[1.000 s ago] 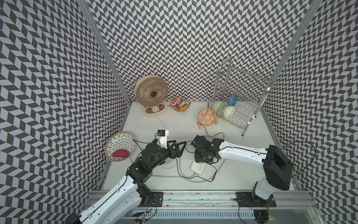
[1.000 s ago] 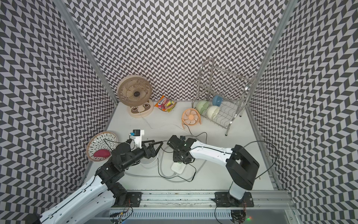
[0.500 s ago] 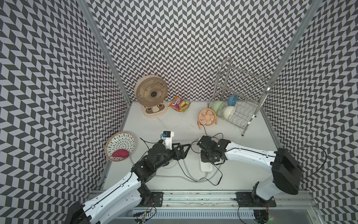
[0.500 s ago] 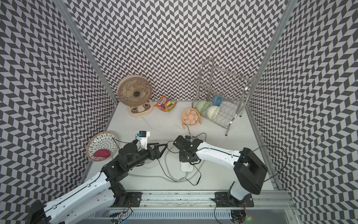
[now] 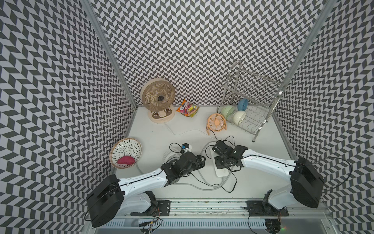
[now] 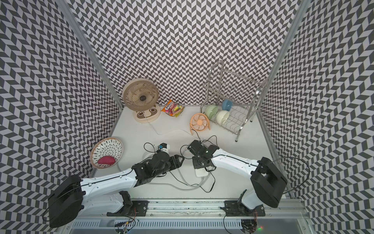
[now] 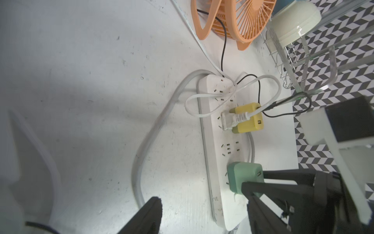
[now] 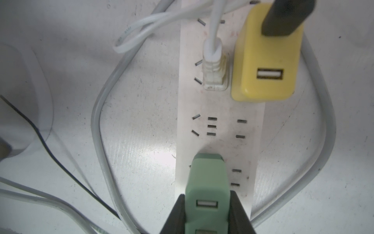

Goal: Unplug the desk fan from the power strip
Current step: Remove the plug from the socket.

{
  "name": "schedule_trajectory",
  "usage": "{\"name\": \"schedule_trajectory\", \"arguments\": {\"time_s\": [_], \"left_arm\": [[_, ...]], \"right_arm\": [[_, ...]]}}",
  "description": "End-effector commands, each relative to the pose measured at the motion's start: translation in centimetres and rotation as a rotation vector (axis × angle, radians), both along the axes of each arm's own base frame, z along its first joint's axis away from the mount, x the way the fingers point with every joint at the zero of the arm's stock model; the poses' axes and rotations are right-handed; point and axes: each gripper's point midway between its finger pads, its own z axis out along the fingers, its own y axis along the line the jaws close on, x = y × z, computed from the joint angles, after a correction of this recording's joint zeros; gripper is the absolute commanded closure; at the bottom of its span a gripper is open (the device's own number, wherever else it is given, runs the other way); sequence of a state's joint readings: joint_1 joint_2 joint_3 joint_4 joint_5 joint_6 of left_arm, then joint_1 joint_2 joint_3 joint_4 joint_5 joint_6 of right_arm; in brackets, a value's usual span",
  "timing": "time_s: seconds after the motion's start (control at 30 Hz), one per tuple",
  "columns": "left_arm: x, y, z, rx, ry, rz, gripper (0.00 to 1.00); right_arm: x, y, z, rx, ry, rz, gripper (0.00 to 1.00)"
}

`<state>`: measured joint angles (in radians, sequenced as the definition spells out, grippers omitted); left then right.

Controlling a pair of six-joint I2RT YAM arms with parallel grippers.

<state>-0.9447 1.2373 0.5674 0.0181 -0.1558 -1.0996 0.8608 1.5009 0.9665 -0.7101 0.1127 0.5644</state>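
At the table's [image 5: 153, 129] near middle, the power strip [image 8: 218, 129] lies lengthwise between your two arms. Your right gripper [image 8: 207, 196] is clamped on the green adapter [image 8: 206, 178], which sits in the strip's near end. Your left gripper [image 7: 203, 202] is partly open and holds nothing; its jaws are still in the air, to the left of the strip. Pin the strip down with the left gripper first. Then draw the adapter straight out along its pins. Do not rock it sideways, or the strip may lift with it.
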Motion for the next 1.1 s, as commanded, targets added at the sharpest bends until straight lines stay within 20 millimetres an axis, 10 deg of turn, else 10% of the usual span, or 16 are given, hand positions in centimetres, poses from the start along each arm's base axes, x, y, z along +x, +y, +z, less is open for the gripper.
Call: {"name": "schedule_trajectory", "arguments": {"time_s": [0.0,0.63,1.07], "left_arm": [[1.3,-1.9,0.7,-0.036,0.02,0.033,0.31],[3.0,-7.2,-4.6,-0.152,0.167,-0.031,0.43],[1.6,-6.6,-10.8,-0.074,0.374,0.003,0.64]], "right_arm": [[0.9,0.9,0.6,0.025,-0.047,0.06,0.73],[0.5,2.9,0.6,0.085,-0.011,0.096,0.73],[0.8,3.2,1.1,0.064,-0.041,0.119,0.75]]}}
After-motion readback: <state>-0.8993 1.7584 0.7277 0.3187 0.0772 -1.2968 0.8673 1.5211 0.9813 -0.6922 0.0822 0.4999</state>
